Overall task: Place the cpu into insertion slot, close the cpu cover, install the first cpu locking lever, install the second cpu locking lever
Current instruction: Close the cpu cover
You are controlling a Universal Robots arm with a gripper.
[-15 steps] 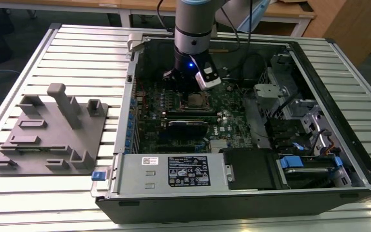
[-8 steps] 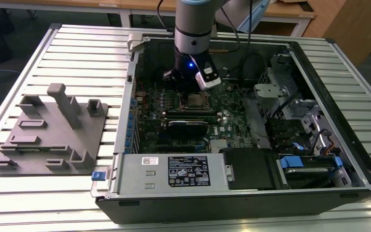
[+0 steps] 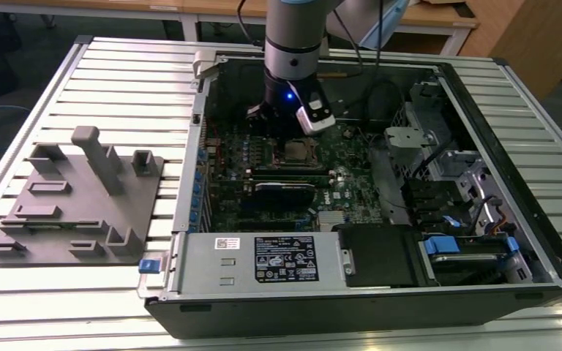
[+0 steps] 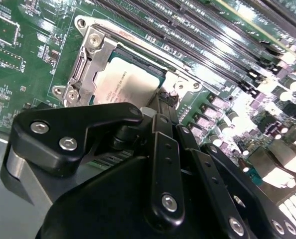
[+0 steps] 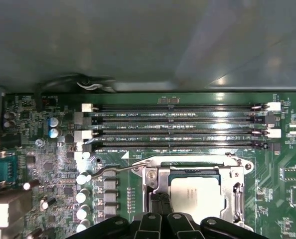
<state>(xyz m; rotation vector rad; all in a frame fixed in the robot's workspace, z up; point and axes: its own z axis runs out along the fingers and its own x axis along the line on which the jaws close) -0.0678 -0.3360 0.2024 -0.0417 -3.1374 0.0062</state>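
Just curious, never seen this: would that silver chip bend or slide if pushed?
Probably stiff: the cpu has a flat metal top. Likely hard to slide, since the cpu cover frames it. Flat, so it shouldn't roll.

I see the chip (image 4: pixel 123 82) topped in dull grey metal, its cover (image 4: pixel 89 57) bright shiny metal, the board (image 4: pixel 18 74) glossy green.
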